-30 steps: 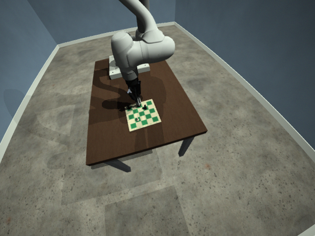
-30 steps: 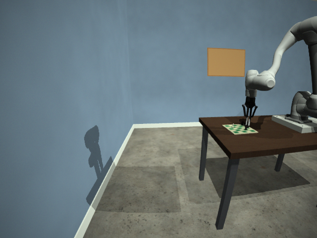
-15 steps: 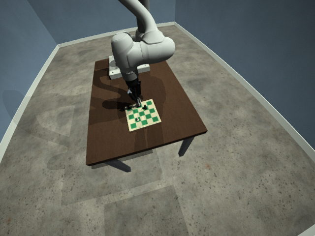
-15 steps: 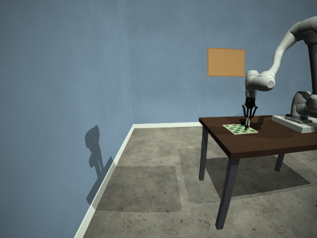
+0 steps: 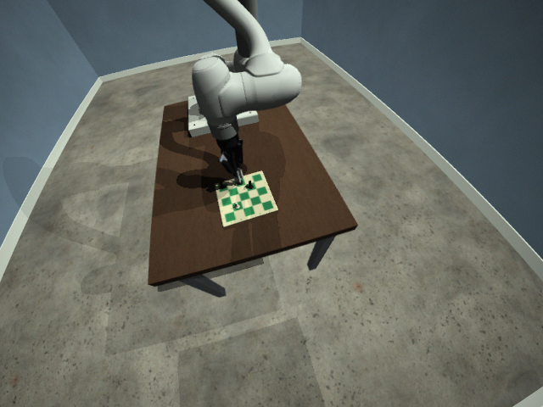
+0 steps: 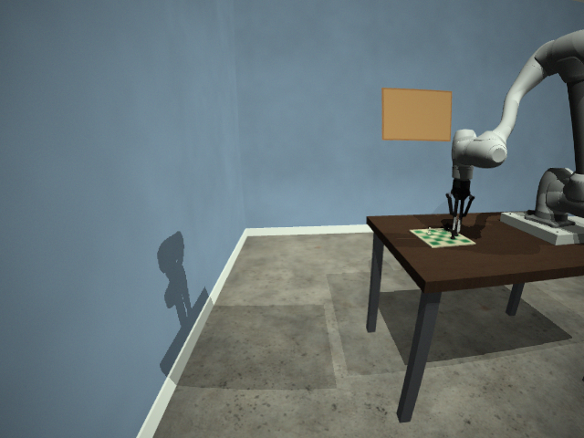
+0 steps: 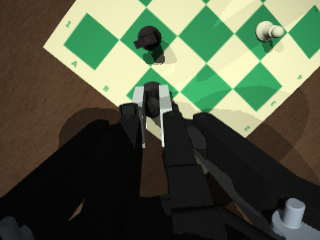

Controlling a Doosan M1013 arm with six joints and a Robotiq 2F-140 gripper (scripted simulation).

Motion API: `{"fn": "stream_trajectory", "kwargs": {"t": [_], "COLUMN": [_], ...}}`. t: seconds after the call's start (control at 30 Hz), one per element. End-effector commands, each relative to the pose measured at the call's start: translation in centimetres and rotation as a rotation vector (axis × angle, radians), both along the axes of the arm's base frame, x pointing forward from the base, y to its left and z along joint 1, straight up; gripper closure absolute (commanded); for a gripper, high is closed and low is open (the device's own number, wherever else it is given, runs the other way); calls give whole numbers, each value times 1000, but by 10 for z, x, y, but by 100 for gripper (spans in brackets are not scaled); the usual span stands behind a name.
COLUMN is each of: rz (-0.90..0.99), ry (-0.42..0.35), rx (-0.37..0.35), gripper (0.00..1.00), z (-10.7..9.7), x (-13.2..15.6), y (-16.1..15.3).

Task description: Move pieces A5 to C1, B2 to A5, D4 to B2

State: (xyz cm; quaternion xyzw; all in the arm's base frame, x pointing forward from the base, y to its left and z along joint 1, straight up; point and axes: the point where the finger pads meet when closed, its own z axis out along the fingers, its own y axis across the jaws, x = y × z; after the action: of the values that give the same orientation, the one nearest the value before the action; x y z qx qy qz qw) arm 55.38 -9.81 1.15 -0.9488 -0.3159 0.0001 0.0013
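Observation:
A small green and cream chessboard [image 5: 263, 205] [image 6: 464, 241] lies on the dark wooden table [image 5: 197, 245] [image 6: 495, 264]. My gripper [image 5: 238, 177] [image 6: 453, 231] [image 7: 152, 100] is shut on a black piece [image 7: 154, 94] and stands low over a square at the board's far edge. A second black piece [image 5: 250, 182] [image 7: 148, 38] stands upright one square further in. A white piece [image 5: 237, 204] [image 6: 429, 230] [image 7: 268, 31] stands upright towards the board's other side. In the top view a small dark shape [image 5: 222, 186] sits at the board's far left corner; I cannot tell what it is.
The arm's grey base plate [image 5: 197, 126] [image 6: 542, 228] sits at the far end of the table behind the board. An orange panel [image 6: 416, 114] hangs on the blue wall. The table's edges lie well away from the board.

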Motion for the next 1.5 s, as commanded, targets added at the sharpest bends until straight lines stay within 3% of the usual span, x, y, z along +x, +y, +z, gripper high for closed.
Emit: {"fn": "stream_trajectory", "kwargs": {"t": [0.0,0.83,1.07,1.2,1.33,1.47], "rz": [0,0,0,0,0,0], "ry": [0,0,0,0,0,0], "rx": [0,0,0,0,0,0], "gripper": [100,100,85,85,75,75], "z": [0,0,0,0,0,0], "x": [0,0,0,0,0,0], "y": [0,0,0,0,0,0]}}
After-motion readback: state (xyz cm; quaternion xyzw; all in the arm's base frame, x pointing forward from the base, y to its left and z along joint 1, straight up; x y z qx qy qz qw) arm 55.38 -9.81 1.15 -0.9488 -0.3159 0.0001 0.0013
